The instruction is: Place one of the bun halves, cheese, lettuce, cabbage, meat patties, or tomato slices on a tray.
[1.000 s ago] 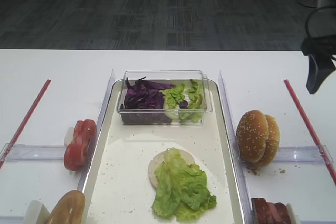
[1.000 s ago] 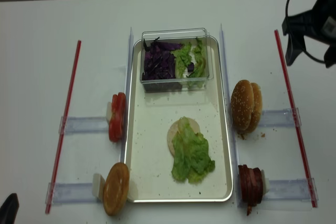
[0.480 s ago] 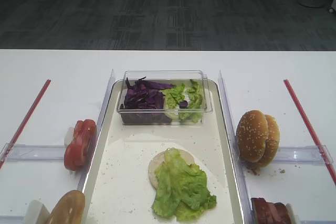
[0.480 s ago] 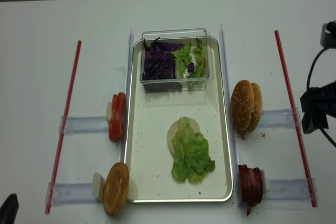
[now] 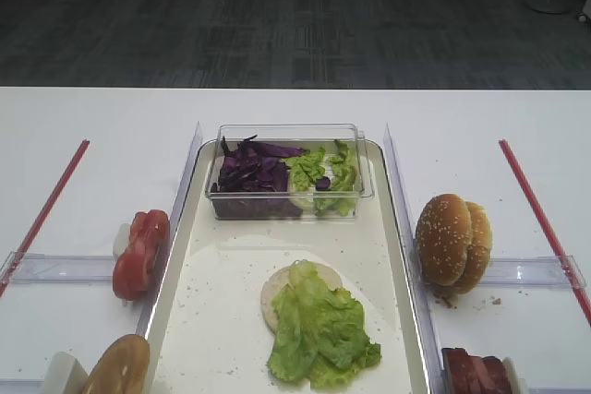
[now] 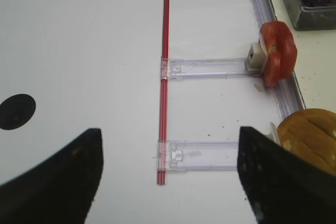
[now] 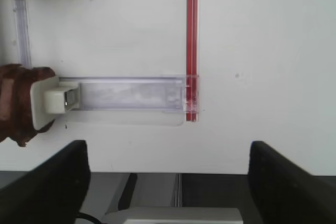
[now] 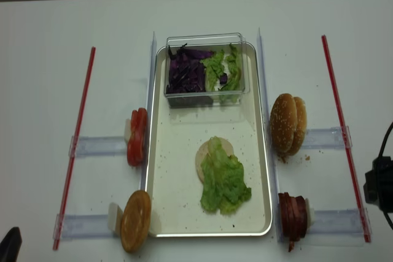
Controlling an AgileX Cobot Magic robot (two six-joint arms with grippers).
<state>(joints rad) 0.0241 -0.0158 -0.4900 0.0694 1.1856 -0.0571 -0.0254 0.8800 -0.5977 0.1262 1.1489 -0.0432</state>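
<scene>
The light green ruffled lettuce leaf [image 8: 224, 180] lies on the large shallow silvery tray [image 8: 172, 213], covering most of a flat pale cream bun disc [image 8: 202, 157], so I judge that this placing step is done and both arms are away from the food. The right end effector [image 7: 168, 182] hangs over the edge of the white table [image 7: 262, 51] with its two dark fingers [image 7: 50, 182] spread wide and nothing between them; a clear plastic holder [image 7: 121, 98] with dark brown meat patties [image 7: 16, 103] is near it. The left end effector [image 6: 168, 182] is also spread and empty, well apart from the glossy red tomato slices [image 6: 278, 53].

The next move, in my opinion, calls for choosing another ingredient, for example the tomato slices or the patties, and for pinching only one slice from the stack.

The lettuce looks crinkled and floppy, bigger than the disc, and it sits in the near half of the tray. The dark purple shredded cabbage [image 8: 187, 72] is in a small clear plastic tub [image 8: 206, 37] at the far end, beside more green leaves. Golden-brown sesame bun halves [image 8: 287, 124] stand on edge, right of the tray
</scene>
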